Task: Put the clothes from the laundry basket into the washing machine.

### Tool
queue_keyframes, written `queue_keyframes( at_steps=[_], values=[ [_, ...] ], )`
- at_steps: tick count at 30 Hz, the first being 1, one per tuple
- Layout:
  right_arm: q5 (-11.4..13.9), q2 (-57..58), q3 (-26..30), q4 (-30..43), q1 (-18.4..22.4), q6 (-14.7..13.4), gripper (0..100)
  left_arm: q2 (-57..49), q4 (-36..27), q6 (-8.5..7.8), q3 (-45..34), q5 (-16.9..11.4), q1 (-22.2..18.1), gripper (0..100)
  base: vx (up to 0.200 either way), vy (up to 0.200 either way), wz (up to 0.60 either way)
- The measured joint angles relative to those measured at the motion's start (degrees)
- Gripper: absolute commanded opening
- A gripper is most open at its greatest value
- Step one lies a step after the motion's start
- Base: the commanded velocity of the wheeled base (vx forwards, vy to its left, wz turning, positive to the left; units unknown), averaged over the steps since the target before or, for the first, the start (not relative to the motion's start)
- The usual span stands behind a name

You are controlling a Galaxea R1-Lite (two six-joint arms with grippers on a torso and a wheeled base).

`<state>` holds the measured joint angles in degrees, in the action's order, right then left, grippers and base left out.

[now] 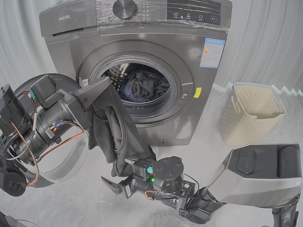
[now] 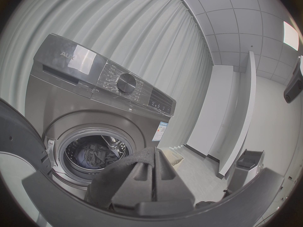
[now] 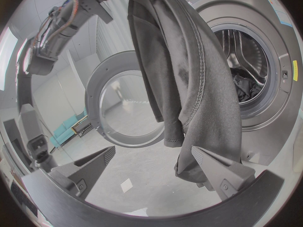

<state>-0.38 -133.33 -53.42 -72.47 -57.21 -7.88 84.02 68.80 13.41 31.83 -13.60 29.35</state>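
Dark grey fabric garment (image 1: 118, 133) pinched in the closed left end effector (image 1: 105, 81), long axis hanging vertical just before the open drum mouth (image 1: 142, 85) of the grey front-loading washing machine (image 1: 176, 48), drum ahead and rightward; right end effector (image 3: 151, 150) spread open at the hem.

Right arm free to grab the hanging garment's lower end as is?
Probably yes: the right gripper is open right below the dark garment hanging from the left gripper, nothing between.

One washing machine (image 1: 135, 44), one laundry basket (image 1: 252, 114), one hanging garment (image 1: 120, 136) and one heap of clothes (image 1: 145, 85) inside.
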Motion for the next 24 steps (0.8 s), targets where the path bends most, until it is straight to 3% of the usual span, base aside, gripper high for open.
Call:
queue_keyframes(
  at_steps=[6,18,19,24],
  values=[
    [-0.27,-4.32,-4.82,1.3,4.99,3.56,100,-0.21,0.06,0.02,0.26,0.0,0.0,0,0.0,0.0,0.0],
    [-2.16,-6.83,-7.22,1.41,8.9,3.75,100,-0.34,0.06,0.07,0.35,-0.02,0.0,0,0.0,0.0,0.0],
    [-2.18,-6.86,-7.3,1.41,9.19,3.75,0,-0.32,0.09,0.09,0.35,0.0,0.0,0,0.0,0.0,0.0],
    [-2.24,-6.95,-7.63,1.32,9.91,3.75,0,-0.32,0.09,0.2,0.35,0.0,0.0,0,0.0,0.0,0.0]
  ],
)
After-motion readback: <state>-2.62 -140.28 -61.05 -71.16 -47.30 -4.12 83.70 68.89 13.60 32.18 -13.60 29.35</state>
